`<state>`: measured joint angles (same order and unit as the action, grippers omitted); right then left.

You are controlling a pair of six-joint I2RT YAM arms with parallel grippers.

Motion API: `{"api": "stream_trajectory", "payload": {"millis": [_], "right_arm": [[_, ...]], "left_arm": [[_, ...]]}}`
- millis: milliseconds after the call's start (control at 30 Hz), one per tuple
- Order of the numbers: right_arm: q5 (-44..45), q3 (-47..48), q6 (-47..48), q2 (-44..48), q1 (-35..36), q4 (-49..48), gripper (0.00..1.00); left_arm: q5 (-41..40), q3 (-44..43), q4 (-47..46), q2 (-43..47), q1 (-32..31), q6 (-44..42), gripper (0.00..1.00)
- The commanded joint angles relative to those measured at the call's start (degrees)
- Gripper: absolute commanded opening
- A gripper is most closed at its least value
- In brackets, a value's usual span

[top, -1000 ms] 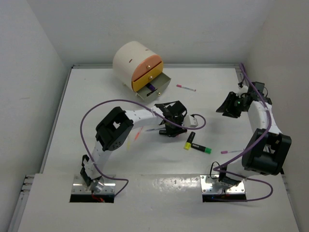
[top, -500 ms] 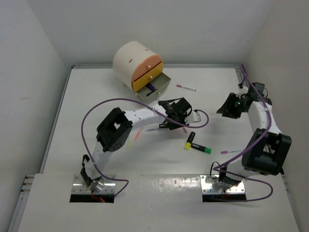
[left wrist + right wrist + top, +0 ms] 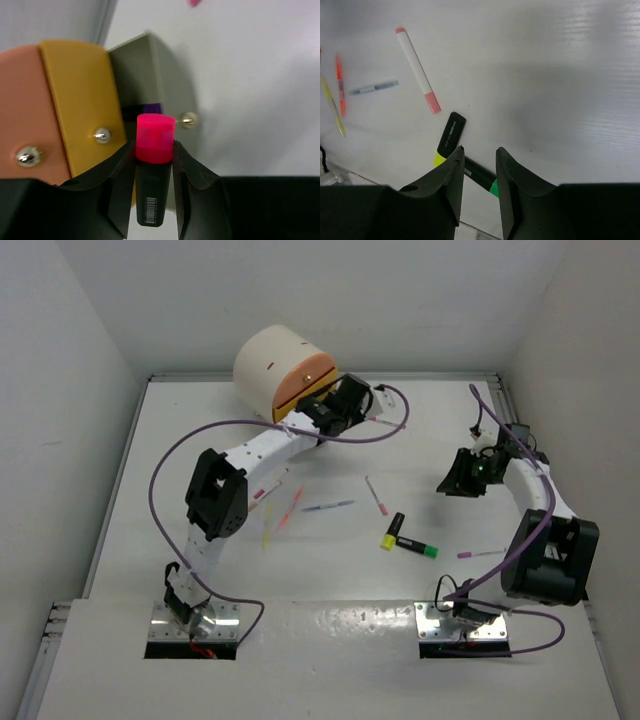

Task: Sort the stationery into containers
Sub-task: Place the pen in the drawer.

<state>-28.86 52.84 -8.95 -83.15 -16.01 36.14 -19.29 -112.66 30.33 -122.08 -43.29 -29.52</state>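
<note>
My left gripper (image 3: 154, 147) is shut on a black highlighter with a pink cap (image 3: 155, 134). It holds it over the open grey drawer (image 3: 145, 75) of the cream round cabinet (image 3: 265, 362). A purple item lies inside the drawer. The yellow-orange drawer front (image 3: 82, 100) and the pink-peach one (image 3: 22, 100) are beside it. In the top view the left gripper (image 3: 335, 405) is at the cabinet front. My right gripper (image 3: 479, 152) is open and empty above the table. A yellow-capped highlighter (image 3: 449, 137) and a green-capped one (image 3: 482, 175) lie below it.
Loose pens lie mid-table: a pink-white pen (image 3: 377, 496), a blue pen (image 3: 328, 507), an orange-pink pen (image 3: 291, 508), a yellow pen (image 3: 267, 530) and a purple pen (image 3: 480, 554). The two highlighters (image 3: 390, 532) lie centre right. Purple cables loop over both arms. Walls close the table's sides and back.
My left arm has swung from mid-table up to the cabinet's open drawer with the pink highlighter. The pink-white pen is now uncovered. My right gripper has shifted a little left.
</note>
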Motion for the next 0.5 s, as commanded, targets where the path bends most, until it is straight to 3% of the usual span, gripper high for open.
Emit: {"api": "stream_trajectory", "payload": {"millis": [0,467], "right_arm": [[-1.72,-1.15,4.37,2.99,0.1,-1.25,0.32],[-1.81,-1.6,5.0,2.73,0.28,-0.72,0.32]], "left_arm": [[-2.42,-0.72,-8.07,-1.14,4.52,-3.17,0.07],[-0.4,-4.49,-9.93,-6.33,6.2,-3.44,0.08]]}}
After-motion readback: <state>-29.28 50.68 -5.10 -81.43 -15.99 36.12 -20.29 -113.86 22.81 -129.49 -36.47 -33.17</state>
